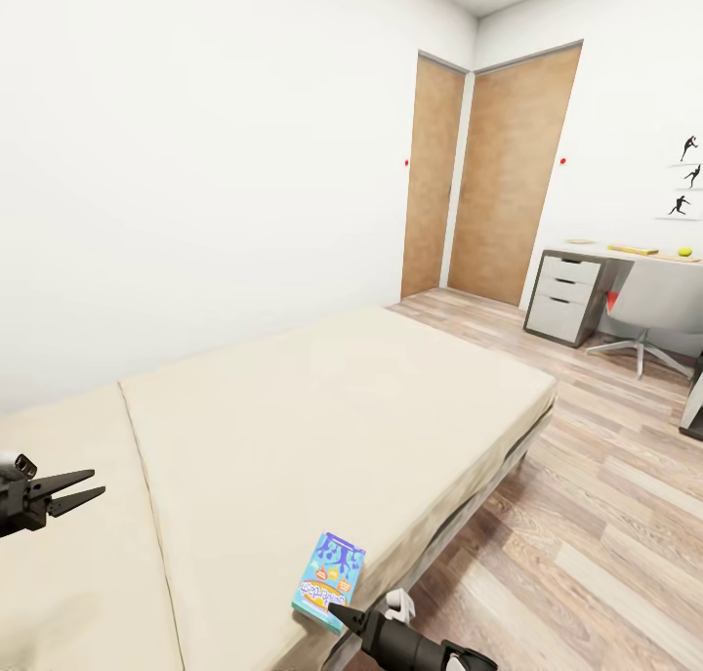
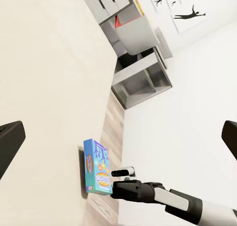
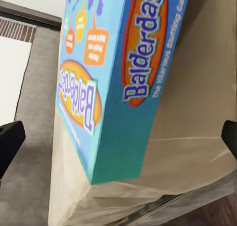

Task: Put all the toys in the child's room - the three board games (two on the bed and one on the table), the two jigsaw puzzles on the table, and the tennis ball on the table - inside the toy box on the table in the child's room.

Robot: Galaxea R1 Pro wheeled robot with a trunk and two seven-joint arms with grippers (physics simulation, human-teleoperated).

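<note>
the bed [image 1: 332, 427] takes up most of what i can see from here, a plain beige mattress running away toward the two wooden doors [image 1: 488, 178]; beyond its far corner, well apart from everything near, stands the table [image 1: 586, 261] with white drawers, a grey chair [image 1: 654, 310] tucked at it, and a small yellow-green dot on top that looks like the tennis ball [image 1: 685, 252]; i cannot make out the toy box from this spot.

the thing that matters now is the blue board game [image 1: 330, 580], lying flat at the near edge of the mattress, just short of the drop to the wood floor [image 1: 596, 515]; its long axis runs roughly away from the robot, up the bed, and one long side faces the right gripper [image 1: 344, 616]; in the right wrist view the box [image 3: 113, 83] looms directly ahead between the two dark fingertips [image 3: 10, 142], the word balderdash readable on its side.

the right gripper is plainly the nearer one, its tip just beside the box's near end (touching or not, i cannot tell); its jaws stand wide, with nothing between them yet; the left gripper [image 1: 73, 490] hangs well apart over the other side of the mattress, its fingers spread and empty; from its own camera the box [image 2: 98, 167] and the right arm [image 2: 158, 196] sit in plain view.

my guess is the coming move turns on the right jaws closing across the box's narrow thickness at that overhanging end.
</note>
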